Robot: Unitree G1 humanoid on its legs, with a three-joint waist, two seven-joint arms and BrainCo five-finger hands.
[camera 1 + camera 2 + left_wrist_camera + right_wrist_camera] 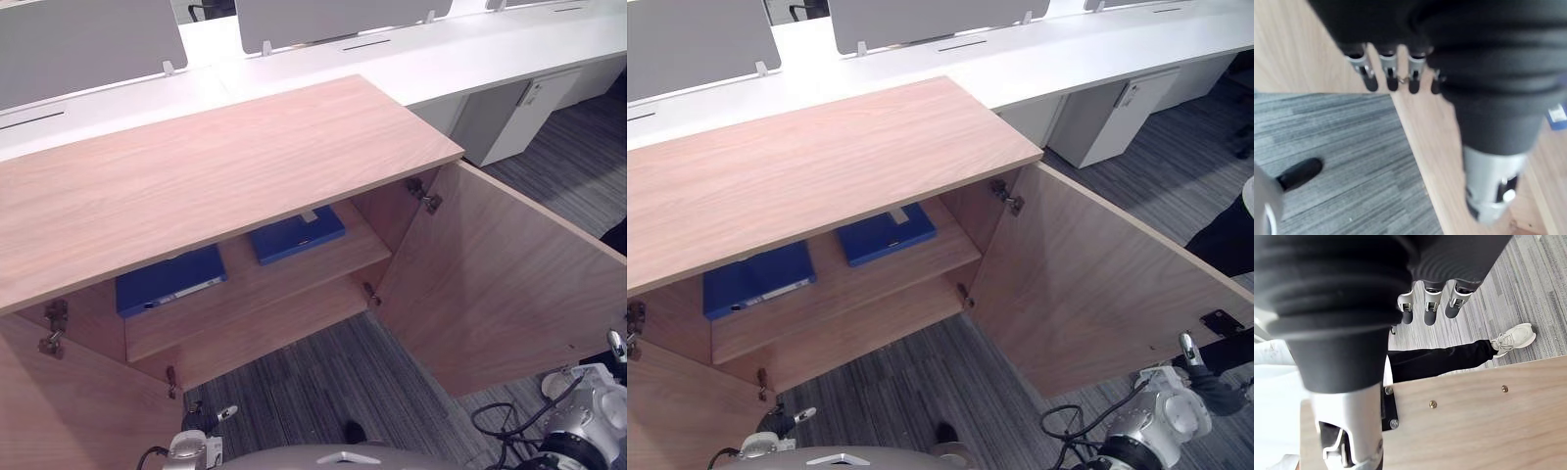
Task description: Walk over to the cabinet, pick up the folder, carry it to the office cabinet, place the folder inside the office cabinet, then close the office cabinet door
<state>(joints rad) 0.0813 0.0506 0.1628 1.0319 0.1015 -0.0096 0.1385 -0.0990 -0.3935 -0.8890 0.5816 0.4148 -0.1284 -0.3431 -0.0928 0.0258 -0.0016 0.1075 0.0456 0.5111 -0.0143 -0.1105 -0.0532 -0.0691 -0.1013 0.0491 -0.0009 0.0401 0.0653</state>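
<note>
Two blue folders (171, 279) (294, 235) on the open cabinet shelf (338, 253), grey carpet (323, 387) below; left hand (1387, 73), right hand (1431, 306) slack.

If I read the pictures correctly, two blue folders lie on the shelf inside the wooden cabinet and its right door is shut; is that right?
Not quite: the right door stands wide open, as the left eye view shows. The rest holds: the left blue folder and the right blue folder lie on the shelf inside the wooden cabinet.
</note>
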